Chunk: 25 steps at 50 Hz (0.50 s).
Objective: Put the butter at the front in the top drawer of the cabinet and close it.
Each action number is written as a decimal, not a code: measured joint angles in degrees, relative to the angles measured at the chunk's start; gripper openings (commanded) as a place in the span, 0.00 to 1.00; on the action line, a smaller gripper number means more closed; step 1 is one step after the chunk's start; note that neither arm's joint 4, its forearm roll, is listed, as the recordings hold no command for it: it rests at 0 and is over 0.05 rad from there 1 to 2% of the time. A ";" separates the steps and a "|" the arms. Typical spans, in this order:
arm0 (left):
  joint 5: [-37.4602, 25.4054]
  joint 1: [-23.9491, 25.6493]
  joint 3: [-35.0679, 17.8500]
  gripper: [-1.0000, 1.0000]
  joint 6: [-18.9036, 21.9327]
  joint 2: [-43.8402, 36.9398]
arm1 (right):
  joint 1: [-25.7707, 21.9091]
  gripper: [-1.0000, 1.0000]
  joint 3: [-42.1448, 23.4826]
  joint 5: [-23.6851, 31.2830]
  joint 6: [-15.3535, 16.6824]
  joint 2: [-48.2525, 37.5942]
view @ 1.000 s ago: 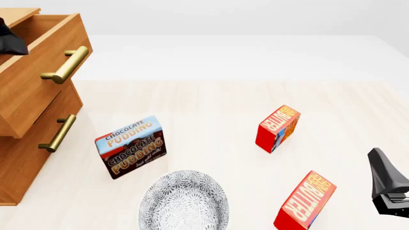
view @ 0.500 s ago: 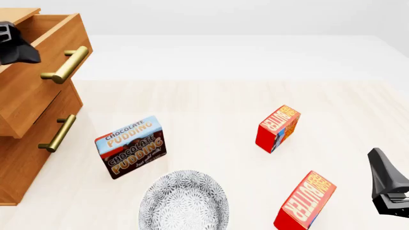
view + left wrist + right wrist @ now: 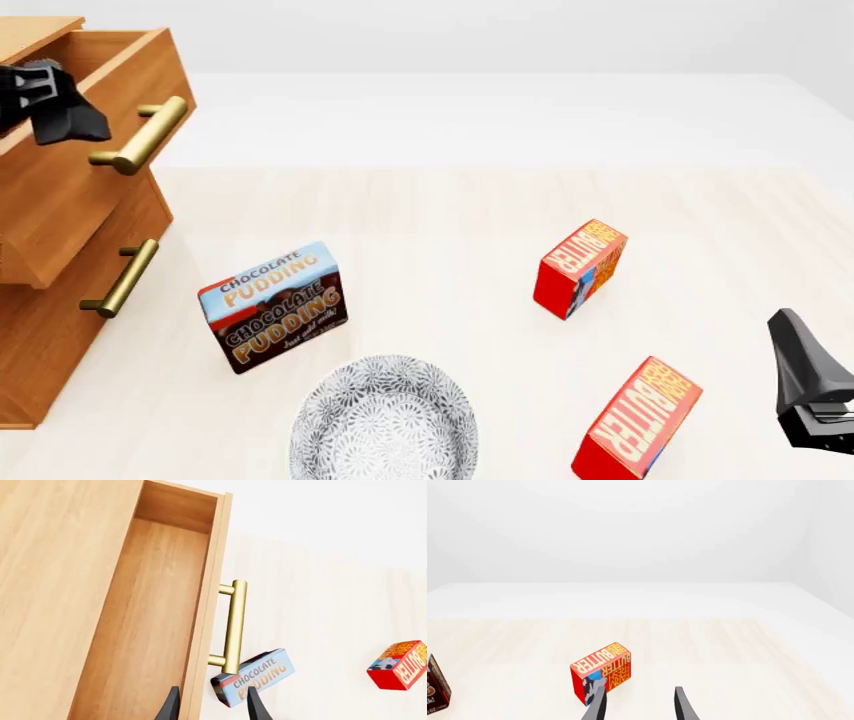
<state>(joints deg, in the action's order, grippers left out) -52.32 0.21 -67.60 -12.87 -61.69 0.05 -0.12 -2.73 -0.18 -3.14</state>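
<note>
The butter at the front (image 3: 638, 420) is a red carton standing on the table near the front edge. A second, alike butter (image 3: 581, 268) stands farther back; it also shows in the right wrist view (image 3: 602, 679) and the left wrist view (image 3: 399, 665). The cabinet (image 3: 54, 300) stands at the left with its top drawer (image 3: 94, 175) pulled out; its inside is bare wood (image 3: 147, 630). My left gripper (image 3: 67, 115) hovers open and empty over the drawer's front edge (image 3: 212, 707). My right gripper (image 3: 798, 350) is open and empty, to the right of the front butter (image 3: 639, 707).
A chocolate pudding box (image 3: 274, 305) stands in front of the cabinet. A patterned grey bowl (image 3: 384, 420) sits at the front edge, left of the front butter. The top drawer's brass handle (image 3: 140, 135) juts out; a lower drawer's handle (image 3: 120, 278) sits below.
My left gripper has moved to the right, over the open drawer towards its front panel. The right arm and the boxes have not moved.
</note>
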 measured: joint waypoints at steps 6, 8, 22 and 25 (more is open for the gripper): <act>0.53 0.42 0.19 1.00 -0.15 -0.42 | 0.00 1.00 0.00 0.00 0.00 0.00; 0.71 0.57 0.27 1.00 -0.19 -0.56 | 0.00 1.00 0.00 0.00 0.00 0.00; 0.95 2.86 0.10 1.00 -0.58 -1.42 | 0.00 1.00 0.00 0.00 0.00 0.00; 0.80 3.49 -0.10 1.00 -0.61 -1.58 | 0.00 1.00 0.00 0.00 0.00 0.00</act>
<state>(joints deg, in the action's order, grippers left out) -51.52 3.70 -67.70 -13.48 -63.27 0.05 -0.12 -2.73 -0.18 -3.14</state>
